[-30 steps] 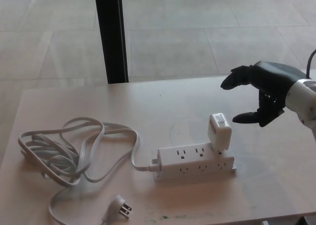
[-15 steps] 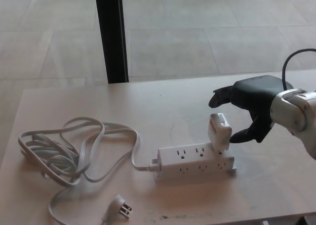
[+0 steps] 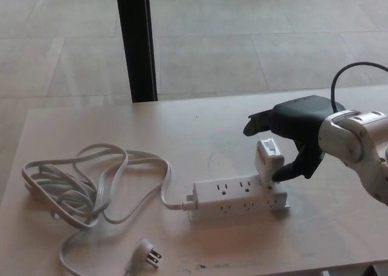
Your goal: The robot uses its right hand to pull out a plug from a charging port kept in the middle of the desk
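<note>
A: Pale, smooth tabletop [image 3: 91, 121], lightly smudged near the front edge, and past its far edge a floor of big grey tiles [image 3: 254, 39] with a black post [image 3: 137, 42] rising behind the far-left part.

B: Any lettering to read?

A: None legible. The white plug [image 3: 268, 162], a blocky adapter with a small grey patch on top, stands in the right end of the white power strip [image 3: 239, 198], which lies towards the front, right of the middle.

B: And the right hand [image 3: 295, 130]?

A: Black, matte, over the plug. Fingers apart, not clamped: the upper fingers reach out above it, the thumb tip sits right at the plug's right side; touching or not, I can't tell.

B: The rest?

A: The strip's flat white cord [image 3: 79, 188] lies looped in loose coils towards the left edge, ending in a pronged cord plug [image 3: 145, 253] lying free near the front edge.
</note>
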Motion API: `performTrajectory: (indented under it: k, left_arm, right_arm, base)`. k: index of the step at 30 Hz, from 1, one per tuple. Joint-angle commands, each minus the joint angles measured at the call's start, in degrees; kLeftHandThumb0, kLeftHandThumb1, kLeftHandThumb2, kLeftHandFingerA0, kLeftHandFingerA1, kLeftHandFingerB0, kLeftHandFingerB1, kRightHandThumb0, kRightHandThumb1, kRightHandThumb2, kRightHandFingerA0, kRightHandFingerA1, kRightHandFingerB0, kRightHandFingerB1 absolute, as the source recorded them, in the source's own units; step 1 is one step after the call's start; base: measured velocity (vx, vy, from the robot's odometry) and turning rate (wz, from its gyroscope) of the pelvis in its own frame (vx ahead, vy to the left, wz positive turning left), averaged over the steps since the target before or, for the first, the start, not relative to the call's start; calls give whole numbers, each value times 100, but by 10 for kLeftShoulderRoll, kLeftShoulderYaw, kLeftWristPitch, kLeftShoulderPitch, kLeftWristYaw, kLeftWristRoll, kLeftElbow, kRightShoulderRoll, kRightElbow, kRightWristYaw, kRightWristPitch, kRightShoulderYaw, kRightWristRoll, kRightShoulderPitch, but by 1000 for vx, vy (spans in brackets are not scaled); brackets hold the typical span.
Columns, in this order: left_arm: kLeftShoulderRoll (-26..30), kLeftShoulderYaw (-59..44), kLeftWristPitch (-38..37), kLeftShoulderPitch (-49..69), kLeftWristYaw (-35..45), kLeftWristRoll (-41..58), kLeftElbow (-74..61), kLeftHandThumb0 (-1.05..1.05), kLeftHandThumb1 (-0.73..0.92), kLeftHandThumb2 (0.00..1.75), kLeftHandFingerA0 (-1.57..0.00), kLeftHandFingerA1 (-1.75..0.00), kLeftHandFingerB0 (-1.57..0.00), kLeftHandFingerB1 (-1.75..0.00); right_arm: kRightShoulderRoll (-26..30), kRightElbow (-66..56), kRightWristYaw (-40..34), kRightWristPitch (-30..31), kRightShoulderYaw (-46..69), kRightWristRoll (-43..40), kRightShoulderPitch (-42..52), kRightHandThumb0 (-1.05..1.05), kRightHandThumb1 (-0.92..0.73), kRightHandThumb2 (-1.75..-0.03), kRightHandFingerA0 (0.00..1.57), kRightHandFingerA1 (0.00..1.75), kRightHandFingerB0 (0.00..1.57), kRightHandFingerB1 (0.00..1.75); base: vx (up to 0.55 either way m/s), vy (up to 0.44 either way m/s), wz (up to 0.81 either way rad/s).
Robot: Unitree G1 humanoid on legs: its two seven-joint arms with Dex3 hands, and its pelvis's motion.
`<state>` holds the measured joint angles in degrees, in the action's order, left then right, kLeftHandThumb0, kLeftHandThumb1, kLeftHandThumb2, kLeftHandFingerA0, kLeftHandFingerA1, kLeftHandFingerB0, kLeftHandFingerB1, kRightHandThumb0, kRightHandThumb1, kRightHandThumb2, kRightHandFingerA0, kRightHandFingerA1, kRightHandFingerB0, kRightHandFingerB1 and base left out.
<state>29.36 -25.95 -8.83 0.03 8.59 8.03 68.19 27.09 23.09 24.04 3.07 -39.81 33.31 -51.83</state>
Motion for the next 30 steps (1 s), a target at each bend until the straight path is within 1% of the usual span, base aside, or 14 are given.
performTrajectory:
  k: [1, 3, 4, 13, 14, 17, 18, 19, 22, 23, 26, 27, 29, 30]
  left_arm:
    - [13, 3, -12, -1, -2, 4, 4, -63, 67, 61, -69, -52, -56, -39]
    - [13, 3, -17, 1, 2, 5, 4, -65, 54, 94, -62, -63, -47, -53]
    - [14, 3, -17, 1, 3, 5, 5, -65, 68, 61, -68, -51, -54, -39]
    - [10, 4, -20, 3, 1, 5, 10, -67, 68, 62, -69, -49, -56, -41]
    - [10, 5, -19, 4, 1, 5, 9, -66, 69, 61, -69, -50, -58, -43]
    - [9, 6, -22, 5, 3, 4, 9, -66, 70, 62, -68, -50, -56, -41]
    - [8, 7, -23, 5, 2, 4, 11, -66, 70, 62, -69, -51, -58, -43]
    - [9, 8, -23, 5, 5, 4, 11, -72, 57, 78, -64, -56, -55, -51]
    - [8, 7, -22, 5, 2, 5, 14, -67, 70, 62, -68, -50, -57, -42]
    - [6, 6, -22, 6, 1, 6, 14, -66, 70, 62, -70, -50, -58, -43]
    - [4, 2, -30, 7, 5, 10, 15, -69, 70, 62, -70, -51, -60, -47]
    - [4, 2, -31, 7, 5, 11, 15, -70, 70, 62, -70, -52, -60, -46]
    - [4, 4, -35, 6, 8, 9, 15, -70, 71, 62, -68, -50, -58, -45]
    - [5, 4, -34, 6, 9, 9, 16, -70, 72, 62, -67, -48, -59, -46]
  right_arm:
    - [-4, 8, 17, 2, 10, 28, 9, -68, -57, -59, 79, 120, 32, 32]
    - [-8, 12, 16, 4, 10, 33, 10, -68, -58, -59, 76, 123, 34, 32]
    - [-9, 11, 18, 6, 9, 37, 10, -69, -59, -59, 77, 123, 33, 32]
    - [-20, 44, 2, 11, 20, 65, 5, -71, -57, -61, 83, 142, 28, 34]
    - [-22, 48, -1, 11, 22, 69, 4, -74, -46, -84, 92, 129, 21, 43]
    - [-25, 51, -4, 7, 29, 73, 5, -71, -56, -60, 81, 143, 28, 34]
    - [-25, 48, -2, 10, 30, 75, 8, -76, -46, -83, 91, 131, 22, 44]
    - [-25, 43, 2, 9, 32, 74, 10, -73, -58, -61, 81, 139, 27, 34]
    - [-27, 40, 2, 5, 36, 75, 14, -73, -58, -58, 82, 135, 28, 34]
    - [-31, 38, 4, 9, 34, 79, 14, -79, -48, -86, 87, 124, 23, 45]
    - [-38, 37, 10, 14, 37, 79, 17, -73, -59, -59, 80, 122, 27, 33]
    - [-39, 37, 10, 13, 39, 78, 17, -82, -51, -86, 84, 113, 23, 44]
    - [-43, 34, 12, 17, 41, 81, 18, -82, -51, -86, 86, 119, 24, 44]
    - [-43, 29, 11, 17, 42, 81, 24, -73, -59, -59, 84, 134, 30, 35]
  base:
    - [0, 0, 0]
    - [0, 0, 0]
    - [0, 0, 0]
    - [0, 0, 0]
    - [0, 0, 0]
    - [0, 0, 0]
    - [0, 0, 0]
    - [0, 0, 0]
    - [0, 0, 0]
    - [0, 0, 0]
    - [0, 0, 0]
    - [0, 0, 0]
    - [0, 0, 0]
    - [0, 0, 0]
